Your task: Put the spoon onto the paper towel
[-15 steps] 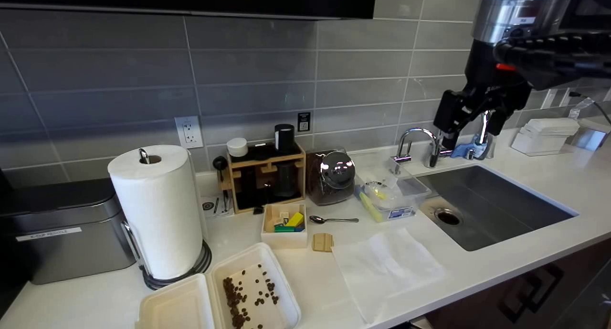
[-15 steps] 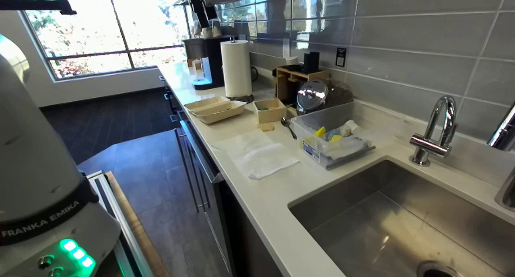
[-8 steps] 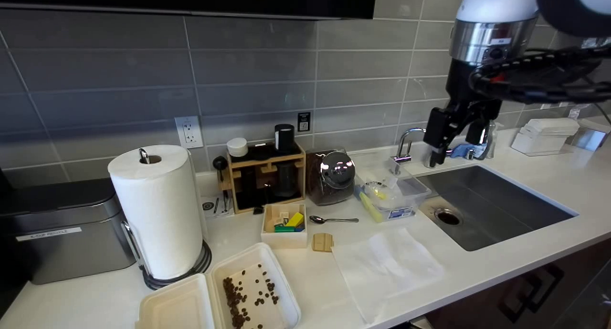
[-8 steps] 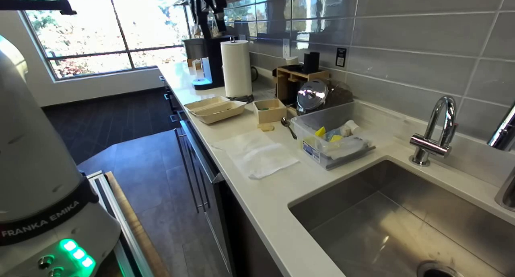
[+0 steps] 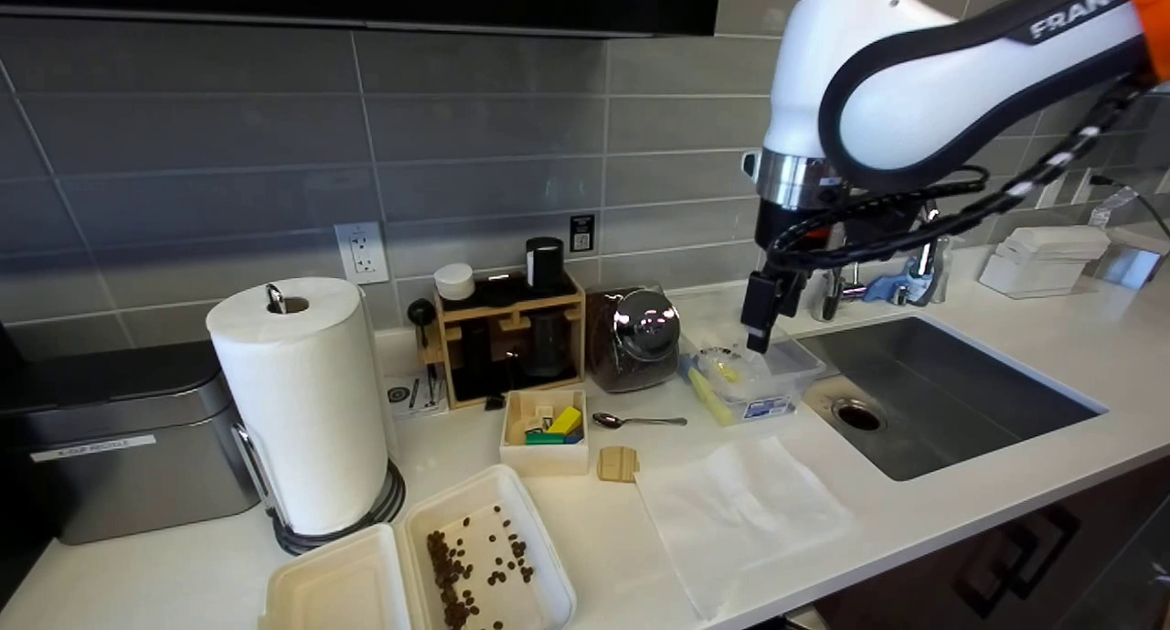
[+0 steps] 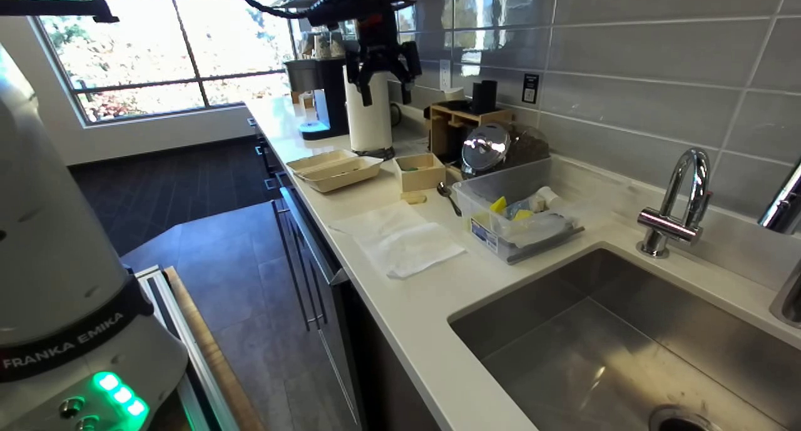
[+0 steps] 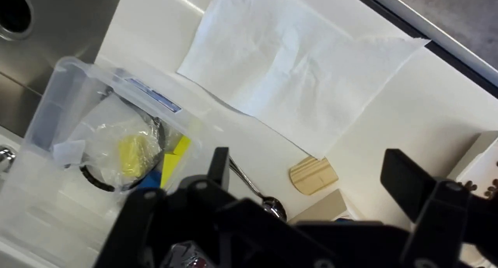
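The grey metal spoon (image 5: 607, 420) lies on the counter between the small wooden box and the clear plastic bin; it also shows in an exterior view (image 6: 445, 193). In the wrist view the spoon (image 7: 274, 206) is partly covered by one of my fingers. The white paper towel (image 5: 740, 520) lies flat and slightly crinkled nearer the counter's front edge, apart from the spoon; it shows in the wrist view (image 7: 280, 65) and in an exterior view (image 6: 400, 240). My gripper (image 6: 386, 99) is open and empty, high above the counter. In the wrist view its fingers (image 7: 307, 163) are wide apart.
The clear plastic bin (image 5: 772, 388) stands beside the spoon's handle end. A wooden box (image 5: 545, 463) with blocks, a flat wood piece (image 5: 618, 465) and a jar (image 5: 631, 347) are close by. A crumb tray (image 5: 544, 566), paper roll (image 5: 297, 420) and sink (image 5: 960, 401) lie farther off.
The arm has swung leftward in an exterior view, from above the sink to above the plastic bin, and the gripper has come lower. The spoon and paper towel have not moved.
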{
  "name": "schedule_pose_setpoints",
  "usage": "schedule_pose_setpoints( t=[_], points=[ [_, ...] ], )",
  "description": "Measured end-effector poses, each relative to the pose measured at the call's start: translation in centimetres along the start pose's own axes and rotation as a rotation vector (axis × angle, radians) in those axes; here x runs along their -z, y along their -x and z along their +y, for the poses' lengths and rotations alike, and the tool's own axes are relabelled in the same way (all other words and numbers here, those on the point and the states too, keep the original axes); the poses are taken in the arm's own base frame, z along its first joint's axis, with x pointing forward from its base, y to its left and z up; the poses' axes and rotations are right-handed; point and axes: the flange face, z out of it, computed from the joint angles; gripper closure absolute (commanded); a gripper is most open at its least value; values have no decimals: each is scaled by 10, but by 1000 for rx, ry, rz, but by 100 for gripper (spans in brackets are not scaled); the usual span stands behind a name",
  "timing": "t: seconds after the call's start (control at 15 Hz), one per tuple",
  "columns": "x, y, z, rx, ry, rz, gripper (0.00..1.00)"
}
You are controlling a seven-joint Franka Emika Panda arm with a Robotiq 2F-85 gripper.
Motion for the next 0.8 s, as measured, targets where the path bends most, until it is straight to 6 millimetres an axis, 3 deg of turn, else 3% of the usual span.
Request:
schedule_pose_setpoints(
  t=[0.53, 0.8],
  points=[
    [-93, -61, -2, 424, -77, -72, 0],
    [-129, -82, 10, 583, -106, -97, 0]
  ],
)
